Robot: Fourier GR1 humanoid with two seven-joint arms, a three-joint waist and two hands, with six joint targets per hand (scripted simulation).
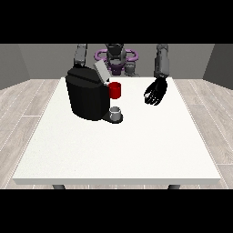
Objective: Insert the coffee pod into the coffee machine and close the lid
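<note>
One boxy black coffee machine; lid raised | red cylinder beside

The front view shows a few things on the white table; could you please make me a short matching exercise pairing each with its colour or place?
Things:
1. Bulky coffee machine
2. Small cylindrical cup
3. Small round pod
4. Robot hand at the view's right

Descriptions:
A. red
B. grey, on the machine's base
C. black, with its lid raised
D. black, above the table, apart from the machine

Pairs: 1-C, 2-B, 3-A, 4-D
</note>
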